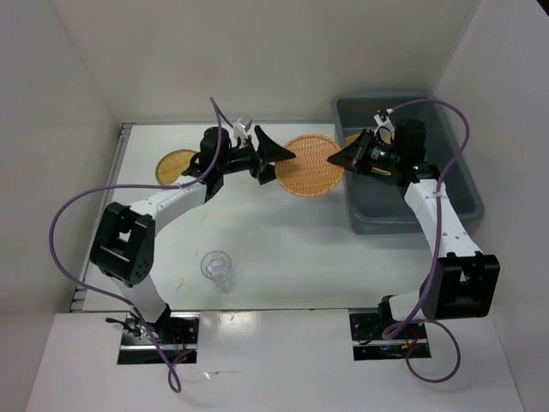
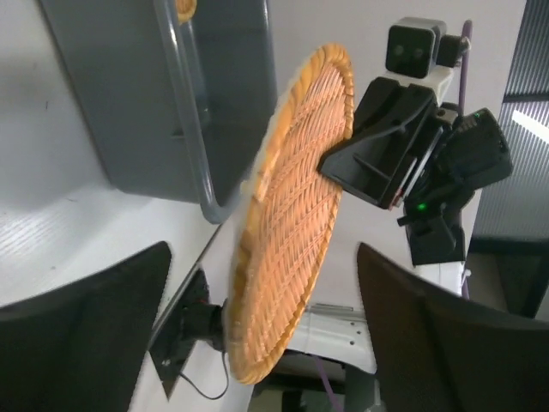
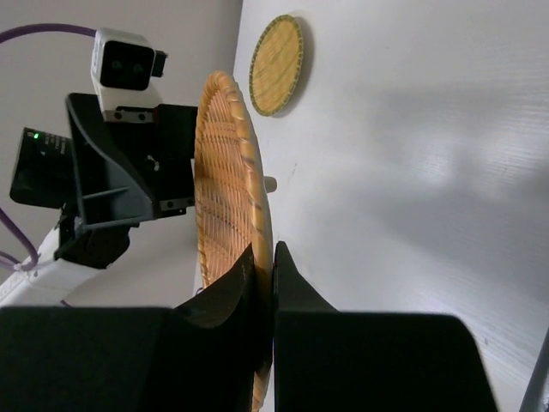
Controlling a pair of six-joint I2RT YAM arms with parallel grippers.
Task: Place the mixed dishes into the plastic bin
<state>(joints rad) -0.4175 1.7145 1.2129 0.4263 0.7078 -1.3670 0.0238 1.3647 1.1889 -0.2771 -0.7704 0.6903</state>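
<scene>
Blue-grey plastic bin [image 1: 382,206] sits at table's [image 1: 300,249] far right, w/ a tan piece showing inside at its left wall. Large round woven plate [image 1: 310,167] hangs roughly flat above the table, just left of the bin. Right gripper [image 1: 345,158] pinches its right rim tight. Left gripper [image 1: 273,156] is spread wide at the opposite rim, gripping nothing. 2nd, smaller round plate [image 1: 175,166] lies far left. Clear ribbed cup [image 1: 218,268] stands upright near the front.
</scene>
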